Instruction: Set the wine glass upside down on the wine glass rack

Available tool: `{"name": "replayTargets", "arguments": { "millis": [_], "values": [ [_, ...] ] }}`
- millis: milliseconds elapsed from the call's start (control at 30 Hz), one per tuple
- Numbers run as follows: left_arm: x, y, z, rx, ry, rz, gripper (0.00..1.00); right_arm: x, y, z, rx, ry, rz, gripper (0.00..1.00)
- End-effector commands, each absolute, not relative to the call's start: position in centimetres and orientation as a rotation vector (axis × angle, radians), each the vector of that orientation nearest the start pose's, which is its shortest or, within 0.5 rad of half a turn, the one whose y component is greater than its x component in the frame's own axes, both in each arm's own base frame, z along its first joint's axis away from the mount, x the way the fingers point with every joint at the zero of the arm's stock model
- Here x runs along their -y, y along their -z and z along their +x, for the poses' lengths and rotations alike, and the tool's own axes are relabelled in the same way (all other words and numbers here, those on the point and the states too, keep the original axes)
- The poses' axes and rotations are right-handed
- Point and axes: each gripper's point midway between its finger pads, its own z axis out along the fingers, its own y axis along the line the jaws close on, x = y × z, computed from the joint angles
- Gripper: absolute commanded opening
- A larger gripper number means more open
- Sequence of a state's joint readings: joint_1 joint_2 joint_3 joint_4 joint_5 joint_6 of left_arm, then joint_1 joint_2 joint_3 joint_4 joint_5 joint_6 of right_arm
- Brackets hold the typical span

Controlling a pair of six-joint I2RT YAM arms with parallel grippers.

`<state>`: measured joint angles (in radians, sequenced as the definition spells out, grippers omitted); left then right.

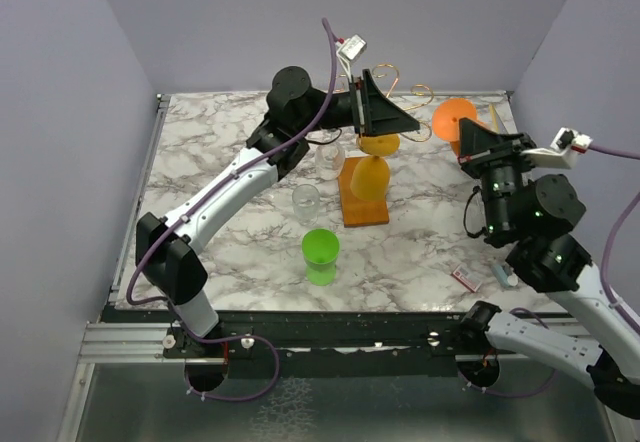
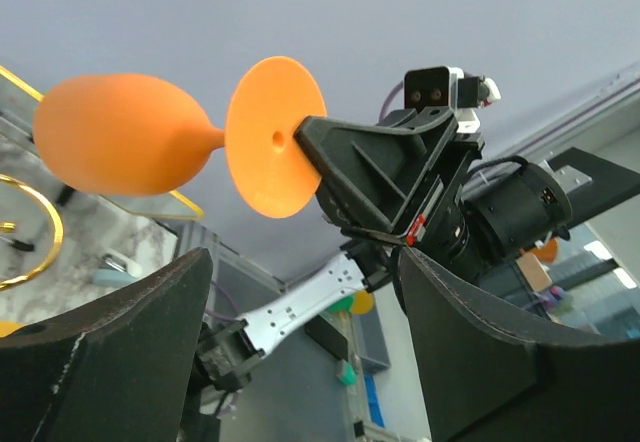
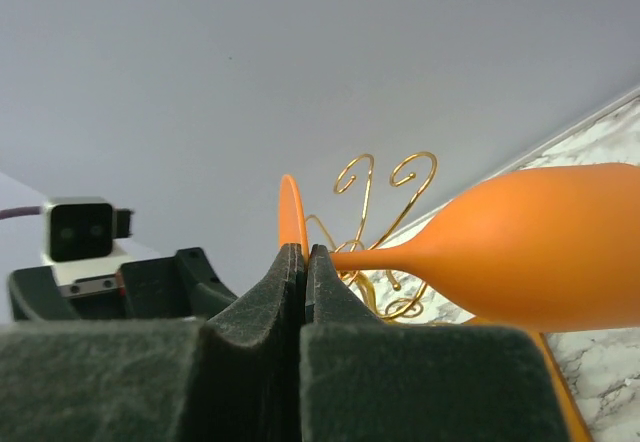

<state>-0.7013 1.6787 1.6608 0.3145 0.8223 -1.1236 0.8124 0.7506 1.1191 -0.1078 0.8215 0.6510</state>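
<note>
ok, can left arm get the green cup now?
Probably yes: the left gripper is open and empty, and the green cup stands uncovered in front of the rack, one clear glass just behind it.

Five glasses: one orange wine glass (image 1: 453,117) at upper right, one yellow-orange glass (image 1: 369,176) at centre, a clear glass (image 1: 330,158) and a second clear glass (image 1: 306,200) just left of centre, and one green glass (image 1: 321,249) below them. One wine glass rack (image 1: 365,212) at centre. Two small things at lower right: a pink-and-white item (image 1: 463,278) and a pale blue item (image 1: 500,275).
</note>
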Motion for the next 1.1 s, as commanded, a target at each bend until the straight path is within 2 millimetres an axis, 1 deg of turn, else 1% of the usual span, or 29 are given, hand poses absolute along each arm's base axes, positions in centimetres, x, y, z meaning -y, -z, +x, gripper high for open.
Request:
{"name": "replayTargets", "arguments": {
  "millis": [0, 67, 167, 300, 433, 533, 700, 833, 900, 967, 1067],
  "values": [
    [38.1, -48.5, 26.4, -1.513, 1.875, 0.532, 0.78, -11.3, -47.0, 27.6, -1.260, -0.576, 0.609, 0.01],
    [36.8, -48.5, 27.3, -1.512, 1.848, 0.505, 0.78, -12.4, -47.5, 28.7, -1.250, -0.553, 0.576, 0.01],
    [35.1, -48.8, 28.1, -1.498, 1.806, 0.478, 0.80, -12.6, -48.5, 30.0, -1.223, -0.521, 0.554, 0.01],
    [33.7, -48.9, 28.5, -1.486, 1.771, 0.470, 0.81, -12.1, -48.9, 32.6, -1.212, -0.499, 0.545, 0.01],
    [32.5, -49.0, 28.8, -1.482, 1.749, 0.460, 0.81, -10.6, -48.7, 35.1, -1.204, -0.472, 0.556, 0.01],
    [31.9, -48.8, 29.1, -1.483, 1.728, 0.444, 0.81, -10.4, -48.9, 37.1, -1.213, -0.498, 0.490, 0.01],
    [31.0, -47.5, 29.7, -1.506, 1.697, 0.405, 0.81, -12.1, -49.4, 40.7, -1.260, -0.582, 0.327, 0.01],
    [29.7, -46.3, 30.3, -1.536, 1.667, 0.362, 0.82, -13.2, -49.3, 43.6, -1.305, -0.651, 0.237, 0.01],
    [28.8, -45.8, 30.6, -1.549, 1.641, 0.337, 0.82, -13.8, -49.2, 44.8, -1.321, -0.693, 0.186, 0.01],
    [28.1, -45.5, 30.8, -1.562, 1.607, 0.314, 0.83, -14.8, -49.6, 45.6, -1.326, -0.729, 0.126, 0.01],
    [27.3, -45.2, 30.9, -1.588, 1.535, 0.299, 0.83, -15.8, -49.1, 46.7, -1.363, -0.760, 0.093, 0.01]
  ]
}}
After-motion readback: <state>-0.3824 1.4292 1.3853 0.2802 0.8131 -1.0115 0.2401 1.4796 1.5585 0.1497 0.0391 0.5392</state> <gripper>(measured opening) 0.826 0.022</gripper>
